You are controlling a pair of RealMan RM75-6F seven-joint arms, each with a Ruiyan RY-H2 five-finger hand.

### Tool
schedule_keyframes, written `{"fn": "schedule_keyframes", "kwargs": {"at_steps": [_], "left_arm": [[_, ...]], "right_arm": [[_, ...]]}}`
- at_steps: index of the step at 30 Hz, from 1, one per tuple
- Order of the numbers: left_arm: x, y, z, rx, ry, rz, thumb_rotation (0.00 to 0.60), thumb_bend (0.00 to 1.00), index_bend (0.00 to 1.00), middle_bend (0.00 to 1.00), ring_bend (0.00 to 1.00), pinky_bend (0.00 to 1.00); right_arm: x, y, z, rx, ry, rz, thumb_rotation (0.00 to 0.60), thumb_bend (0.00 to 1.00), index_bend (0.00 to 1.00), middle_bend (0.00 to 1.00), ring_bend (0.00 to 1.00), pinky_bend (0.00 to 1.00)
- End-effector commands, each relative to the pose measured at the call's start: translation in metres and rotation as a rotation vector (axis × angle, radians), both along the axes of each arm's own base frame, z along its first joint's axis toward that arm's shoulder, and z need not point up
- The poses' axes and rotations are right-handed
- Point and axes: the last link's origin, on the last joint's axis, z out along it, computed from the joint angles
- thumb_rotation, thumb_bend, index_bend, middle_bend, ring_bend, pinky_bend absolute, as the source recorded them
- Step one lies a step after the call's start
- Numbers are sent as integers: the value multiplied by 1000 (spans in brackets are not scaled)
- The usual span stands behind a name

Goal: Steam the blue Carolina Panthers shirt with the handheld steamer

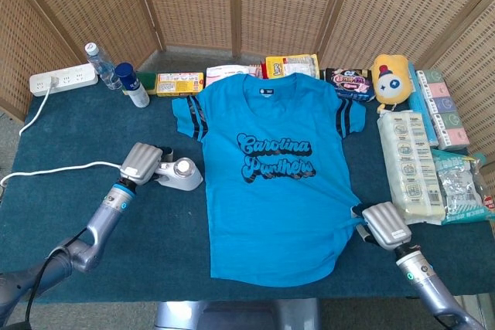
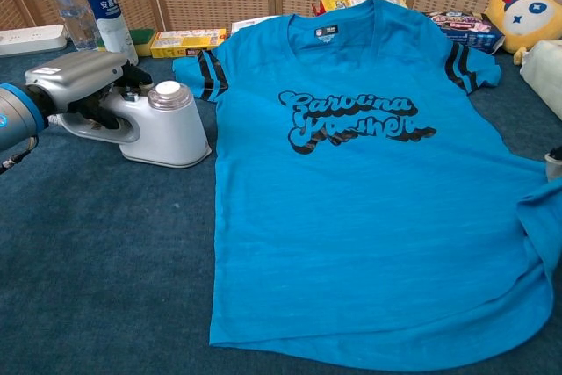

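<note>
The blue Carolina Panthers shirt [image 1: 271, 183] [image 2: 369, 199] lies flat, front up, on the dark blue tablecloth. The white handheld steamer [image 1: 179, 173] [image 2: 162, 125] stands on the cloth just left of the shirt's left edge, below the striped sleeve. My left hand [image 1: 143, 161] [image 2: 79, 76] grips its handle from the left. My right hand [image 1: 384, 224] is at the shirt's lower right edge, where the hem [image 2: 540, 217] is bunched and lifted; it holds that hem. In the chest view only a sliver of the right hand [image 2: 553, 162] shows at the frame's edge.
The steamer's white cord [image 1: 54, 169] trails left off the table. A power strip [image 1: 63, 79], water bottle [image 1: 99, 63] and blue-capped bottle [image 1: 131, 84] stand at back left. Snack boxes [image 1: 179, 83] line the back; a yellow plush [image 1: 390, 79] and wipe packs [image 1: 410, 164] fill the right side.
</note>
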Motion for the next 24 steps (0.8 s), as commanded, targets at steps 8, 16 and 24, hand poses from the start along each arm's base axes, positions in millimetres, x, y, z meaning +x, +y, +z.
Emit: {"fn": "schedule_keyframes", "kwargs": {"at_steps": [8,16,24], "left_arm": [[4,-12,26,26,-140,7,600,397,588,713,628,710],[29,-20,26,25,-244,-15,600,397,622,762,675,743],[62,-26,5,-2,-309,-42,600,397,658,768,679,745]], "right_arm": [[4,1,0,1,-5,11,600,575,609,556,599,710],[6,4,3,-6,-10,19,600,575,610,556,600,710],[6,4,7,-13,-12,19,600,575,611,557,600,711]]}}
